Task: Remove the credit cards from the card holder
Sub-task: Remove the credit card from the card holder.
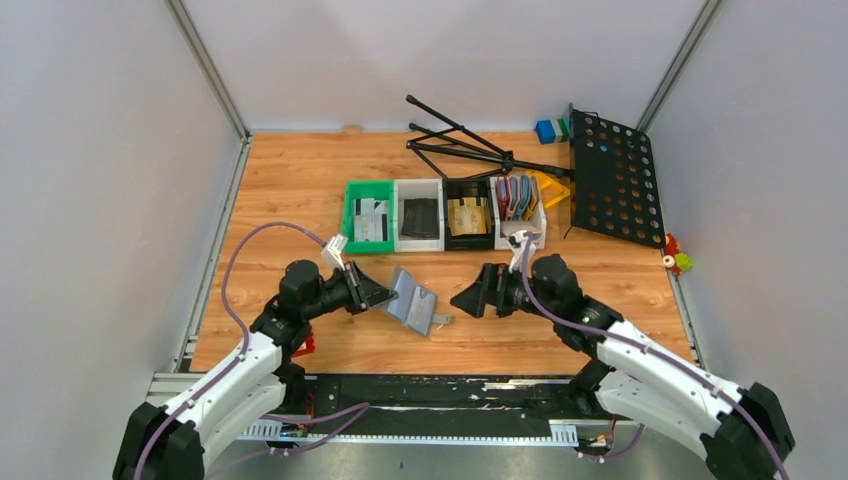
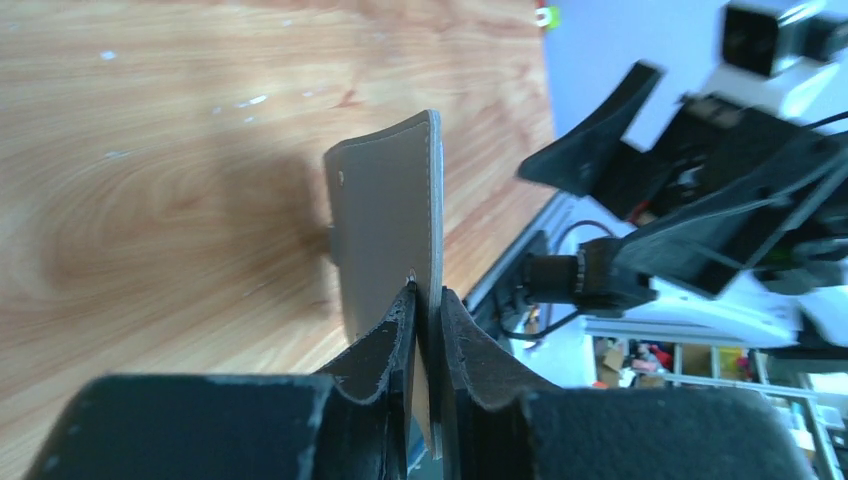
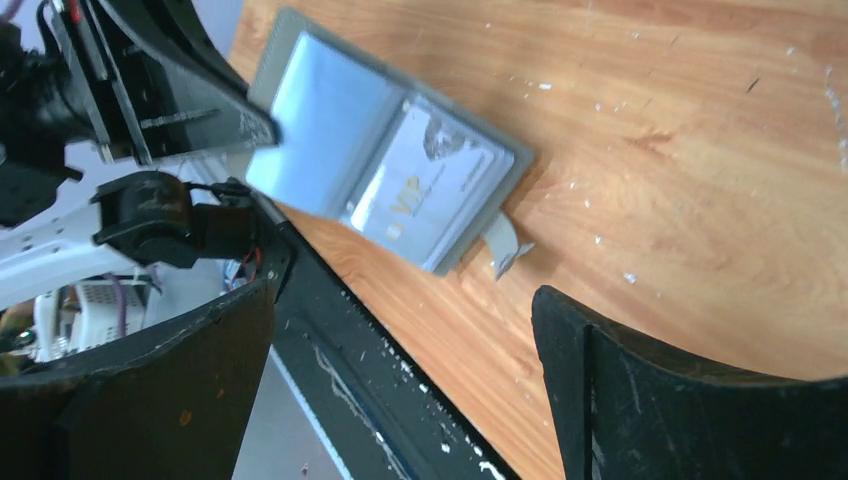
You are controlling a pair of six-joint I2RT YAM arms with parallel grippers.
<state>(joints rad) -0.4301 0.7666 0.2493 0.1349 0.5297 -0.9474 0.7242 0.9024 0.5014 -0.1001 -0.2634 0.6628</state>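
The grey-blue card holder (image 1: 411, 300) hangs open and tilted just above the table, between my two grippers. My left gripper (image 1: 380, 294) is shut on its left edge; in the left wrist view the holder (image 2: 385, 215) stands edge-on between the closed fingers (image 2: 427, 300). In the right wrist view the open holder (image 3: 385, 165) shows a silver credit card (image 3: 420, 195) marked VIP in its right pocket. My right gripper (image 1: 462, 300) is open and empty, a short way right of the holder, with wide-spread fingers (image 3: 680, 400). More pale cards (image 1: 370, 222) lie in the green bin.
Behind the holder stands a row of small bins: green (image 1: 352, 215), white with a black flat item (image 1: 418, 215), black with a tan-gold item (image 1: 467, 216), white with red and blue holders (image 1: 517, 198). A black folded music stand (image 1: 612, 178) lies at the back right.
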